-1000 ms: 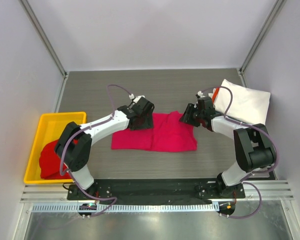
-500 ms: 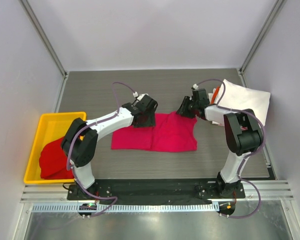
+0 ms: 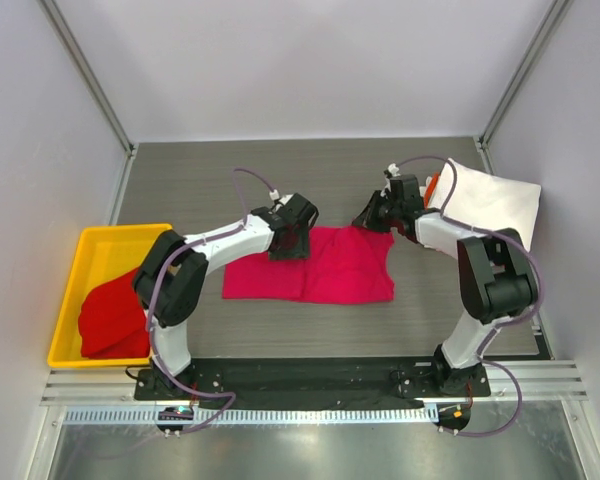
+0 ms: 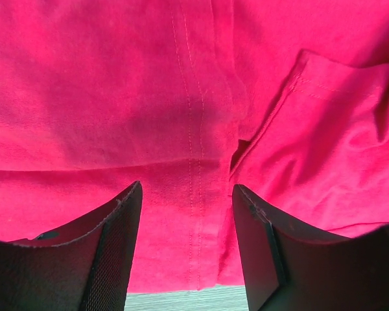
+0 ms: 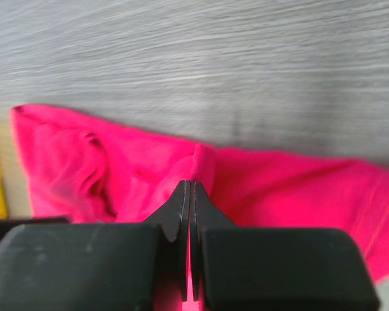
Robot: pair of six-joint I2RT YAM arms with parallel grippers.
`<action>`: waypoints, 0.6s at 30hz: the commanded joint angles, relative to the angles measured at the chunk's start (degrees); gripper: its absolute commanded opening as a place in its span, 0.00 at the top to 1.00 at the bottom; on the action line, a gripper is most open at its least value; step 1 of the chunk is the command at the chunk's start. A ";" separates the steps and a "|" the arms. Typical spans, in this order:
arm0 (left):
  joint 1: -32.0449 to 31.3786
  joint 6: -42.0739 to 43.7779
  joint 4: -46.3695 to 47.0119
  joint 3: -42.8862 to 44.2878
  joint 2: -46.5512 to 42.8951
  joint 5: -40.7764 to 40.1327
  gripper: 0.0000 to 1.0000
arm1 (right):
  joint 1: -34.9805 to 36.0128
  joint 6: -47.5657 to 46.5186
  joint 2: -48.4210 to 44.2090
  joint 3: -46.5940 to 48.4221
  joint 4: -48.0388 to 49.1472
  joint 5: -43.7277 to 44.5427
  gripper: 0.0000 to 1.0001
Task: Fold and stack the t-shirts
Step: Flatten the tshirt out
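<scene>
A magenta-pink t-shirt [image 3: 325,265] lies partly folded on the table's middle. My left gripper [image 3: 289,243] is open and hangs low over the shirt's far edge. In the left wrist view [image 4: 187,194] the cloth [image 4: 181,97] with its seam and a sleeve fills the gap between the fingers. My right gripper [image 3: 373,220] is shut on the shirt's far right corner. The right wrist view [image 5: 191,186] shows a pinch of pink cloth [image 5: 279,188] squeezed between the jaws. A darker red shirt [image 3: 108,318] lies in the yellow tray. A folded white shirt [image 3: 492,200] lies at the back right, with orange cloth [image 3: 432,186] under its left edge.
The yellow tray [image 3: 110,245] stands at the left edge of the table. Metal frame posts rise at the back corners. Grey walls close in the table on three sides.
My right gripper has moved a little toward the back and has just shut on the shirt's corner. My left gripper has moved slightly lower over the shirt's far edge.
</scene>
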 commanded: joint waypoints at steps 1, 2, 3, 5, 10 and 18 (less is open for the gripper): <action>-0.21 0.58 -1.17 1.69 0.93 1.28 0.41 | -0.13 0.64 -9.63 -2.94 0.94 -1.88 0.99; -0.38 0.58 -1.18 1.51 1.10 1.72 0.42 | -0.22 0.64 -12.61 -3.91 0.76 -1.88 0.99; -0.56 0.58 -1.18 1.34 1.36 1.72 0.43 | -0.22 0.55 -14.29 -4.88 0.50 -1.71 0.99; -1.26 0.58 -1.26 1.42 1.89 1.63 0.46 | -0.31 0.64 -17.02 -7.87 -0.11 -1.53 0.99; -1.53 0.66 -2.31 4.22 6.62 1.11 0.57 | -0.31 0.46 -25.63 -14.19 -0.47 -0.57 0.99; 0.05 1.98 -8.46 8.80 0.68 -4.35 1.00 | -2.33 -0.86 -30.66 -14.92 -6.09 5.76 0.99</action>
